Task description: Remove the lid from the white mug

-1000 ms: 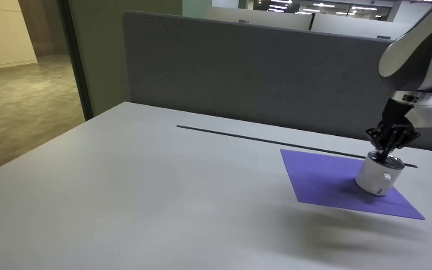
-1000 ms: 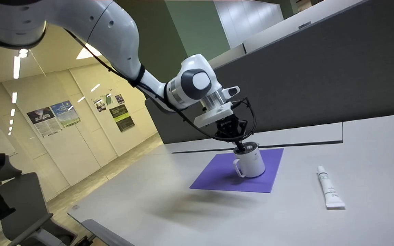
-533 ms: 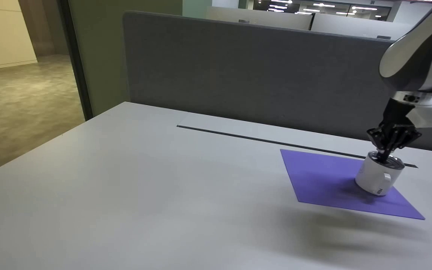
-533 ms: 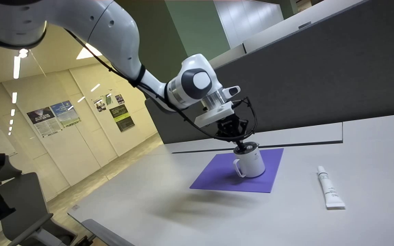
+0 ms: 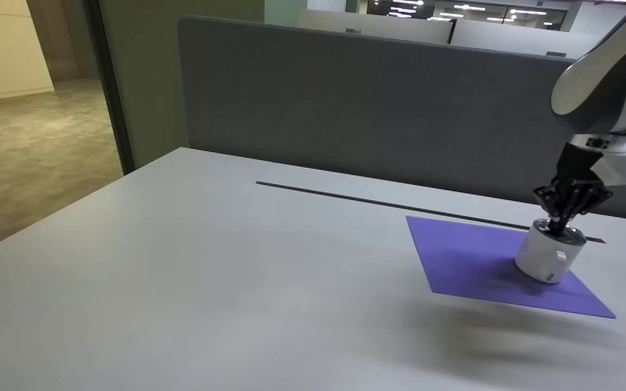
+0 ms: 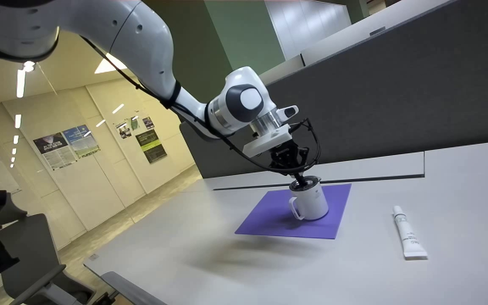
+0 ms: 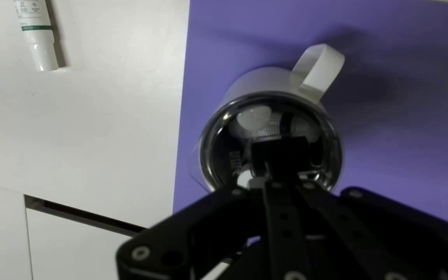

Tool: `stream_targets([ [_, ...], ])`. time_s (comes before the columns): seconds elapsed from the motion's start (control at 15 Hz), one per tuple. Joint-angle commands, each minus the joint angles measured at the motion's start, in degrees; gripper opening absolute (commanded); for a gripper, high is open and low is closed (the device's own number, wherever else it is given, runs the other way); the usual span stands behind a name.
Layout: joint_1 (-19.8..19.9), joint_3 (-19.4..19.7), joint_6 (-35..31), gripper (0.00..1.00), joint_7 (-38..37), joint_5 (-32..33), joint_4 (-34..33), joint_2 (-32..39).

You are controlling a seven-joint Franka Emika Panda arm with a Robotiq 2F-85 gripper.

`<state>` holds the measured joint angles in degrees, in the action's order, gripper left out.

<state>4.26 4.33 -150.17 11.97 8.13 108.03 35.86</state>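
Pale wall panels [image 6: 112, 186] hung with posters [image 6: 55, 151] fill the far left in an exterior view, a grey office chair [image 6: 32, 245] below them. Next along, 1 Panda arm [image 6: 142, 38] reaches down over the white desk [image 6: 460, 190], a dark partition [image 6: 396, 84] behind. Its Robotiq gripper [image 6: 302, 181] slants down to the right, fingers [image 7: 290, 155] drawn together, tips seeming to touch the lid [image 7: 274, 126]; whether any part of the lid is pinched between them is hidden.

That smoky round lid sits in the mouth of the white mug [image 6: 314, 203], which stands upright on the purple mat [image 6: 265, 220]. What the coming move turns on is plain in the wrist view: the lid lies directly under the fingertips, met near its middle, and shows no long axis. Likely the pull should run up along the mug's axis; its handle [image 7: 325, 72], jutting well apart from the fingers, ought not to foul it. Without a firm hold, the tips may skid across the glossy top.

Farthest right, a white squeeze tube [image 6: 409, 239] lies on the desk, well apart from the mug.
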Motion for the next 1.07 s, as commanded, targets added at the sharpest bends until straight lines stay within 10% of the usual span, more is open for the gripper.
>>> stream_targets([
  [0.0, -0.4, 0.9, -0.3, 0.0, -1.9, 1.3, -1.6, 1.6],
  [0.4, 3.3, -3.0, 5.8, 0.0, 2.6, -3.8, -2.6, -4.1],
  [0.47, 3.5, -3.1, 8.1, 0.25, 3.1, -3.8, -3.0, -5.3],
  [1.0, 3.7, -0.6, 28.1, 0.73, 5.8, -1.5, -6.9, -11.4],
])
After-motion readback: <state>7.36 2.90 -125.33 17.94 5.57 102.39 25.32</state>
